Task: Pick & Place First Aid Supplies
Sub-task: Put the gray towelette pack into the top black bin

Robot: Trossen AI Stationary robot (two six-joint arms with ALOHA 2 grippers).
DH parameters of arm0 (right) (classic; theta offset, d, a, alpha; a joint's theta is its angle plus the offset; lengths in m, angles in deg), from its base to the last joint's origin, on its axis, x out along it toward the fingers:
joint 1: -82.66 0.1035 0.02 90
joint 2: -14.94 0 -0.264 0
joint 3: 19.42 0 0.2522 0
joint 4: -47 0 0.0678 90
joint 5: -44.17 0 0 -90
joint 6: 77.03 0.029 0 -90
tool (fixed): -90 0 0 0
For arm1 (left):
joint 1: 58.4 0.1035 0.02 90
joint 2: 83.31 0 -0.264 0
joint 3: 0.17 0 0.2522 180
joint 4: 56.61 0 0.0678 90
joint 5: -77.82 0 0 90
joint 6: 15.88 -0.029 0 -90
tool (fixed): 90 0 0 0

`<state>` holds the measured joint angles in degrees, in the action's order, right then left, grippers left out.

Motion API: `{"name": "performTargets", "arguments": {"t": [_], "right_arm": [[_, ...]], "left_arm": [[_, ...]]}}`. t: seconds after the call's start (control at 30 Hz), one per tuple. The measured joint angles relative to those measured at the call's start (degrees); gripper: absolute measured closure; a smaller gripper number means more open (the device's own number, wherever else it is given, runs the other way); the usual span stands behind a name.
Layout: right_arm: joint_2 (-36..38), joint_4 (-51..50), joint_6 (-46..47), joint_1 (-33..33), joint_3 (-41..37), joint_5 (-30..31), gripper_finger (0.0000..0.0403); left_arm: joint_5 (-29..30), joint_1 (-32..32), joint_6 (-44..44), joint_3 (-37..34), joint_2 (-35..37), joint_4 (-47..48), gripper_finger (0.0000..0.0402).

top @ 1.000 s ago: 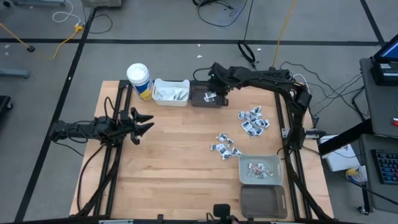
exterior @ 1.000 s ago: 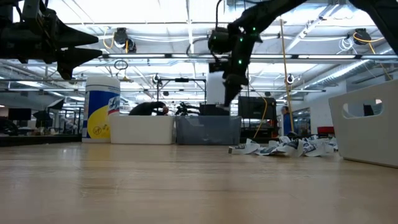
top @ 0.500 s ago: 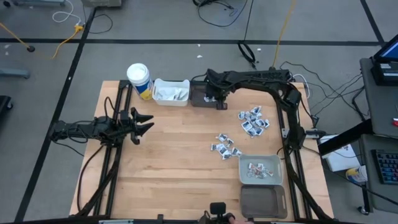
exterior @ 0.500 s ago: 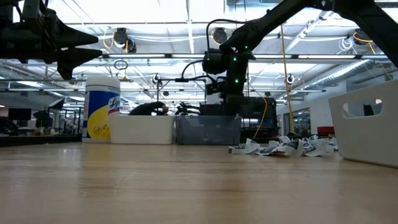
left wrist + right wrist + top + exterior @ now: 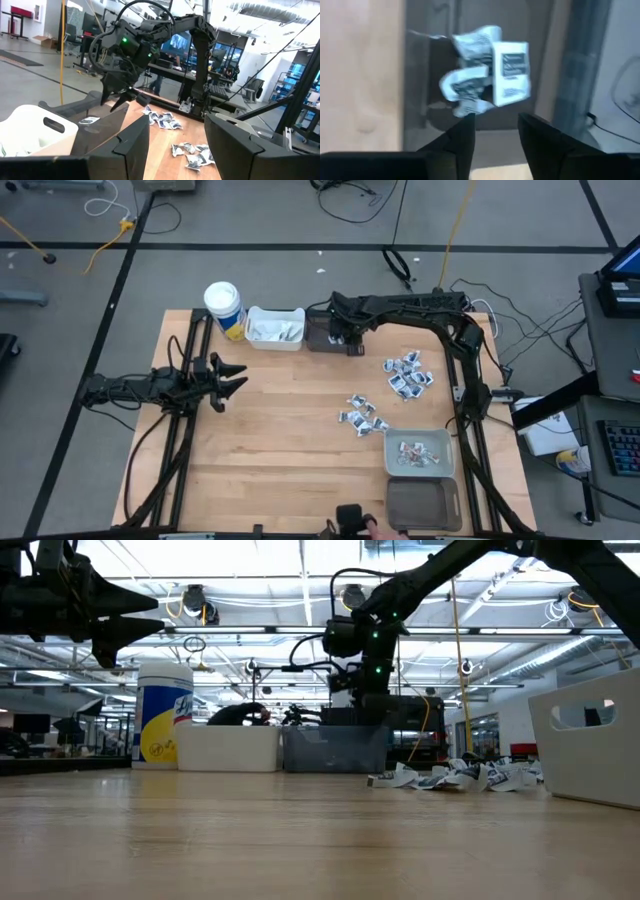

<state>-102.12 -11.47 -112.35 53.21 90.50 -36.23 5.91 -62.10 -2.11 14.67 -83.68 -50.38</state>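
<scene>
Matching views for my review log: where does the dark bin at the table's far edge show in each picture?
High: dark bin at top centre, under the right gripper.
Low: centre.
Left wrist: lower left.
Right wrist: centre, packets inside.
Landmark in all but the right wrist view: white bin beside it.

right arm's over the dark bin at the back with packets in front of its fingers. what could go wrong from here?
1. The right gripper has open jaws above the dark bin; the packets look bunched near one wall, so one might catch on the rim or a finger as the arm lifts.
2. Loose packets lie in clumps on the table; the next grasp may pick up several or nudge neighbours.
3. The left gripper waits at the left side, open and apart; little collision risk.
</scene>
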Motion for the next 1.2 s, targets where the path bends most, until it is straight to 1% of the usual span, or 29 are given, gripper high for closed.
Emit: {"name": "performTargets", "arguments": {"t": [0.1,0.17,0.27,0.33,0.43,0.53,0.7,0.83,0.97,1.2], "right_arm": [[0.0,-0.68,0.14,0.44,1.29,3.79,0.025],[0.9,-1.81,1.65,0.67,2.69,3.68,0.025],[2.44,-3.74,6.57,1.05,5.3,0.39,0.0258],[3.61,-6.19,10.33,1.3,6.11,-3.3,0.0264],[4.81,-10.09,16.7,2.34,6.6,-6.58,0.0273],[5.88,-14.8,23.56,3.72,6.64,-8.28,0.0276],[5.86,-21.41,37.6,5.36,6.62,-8.43,0.0271],[6.01,-24.52,45.74,5.37,6.62,-8.41,0.0265],[5.95,-26.97,49.9,6.5,6.62,-8.35,0.0264],[5.96,-27.54,51.33,13.57,4.13,-8.59,0.0261]], "left_arm": [[0.0,0.0,-0.01,0.0,0.0,0.0,0.0206],[0.0,-0.01,-0.01,0.0,-0.02,0.0,0.0206],[0.0,0.0,-0.01,0.0,0.0,0.0,0.0206],[0.02,-0.02,-0.01,0.0,0.01,0.0,0.0206],[0.01,-0.02,-0.01,0.0,-0.01,0.02,0.0206],[0.0,-0.02,0.0,0.0,0.0,0.02,0.0206],[0.0,-0.02,-0.01,0.0,0.0,0.0,0.0206],[0.0,-0.02,-0.01,0.0,0.0,0.0,0.0206],[0.0,-0.01,-0.01,0.0,0.0,0.0,0.0206],[0.02,-0.02,-0.01,0.0,0.0,0.0,0.0206]]}}
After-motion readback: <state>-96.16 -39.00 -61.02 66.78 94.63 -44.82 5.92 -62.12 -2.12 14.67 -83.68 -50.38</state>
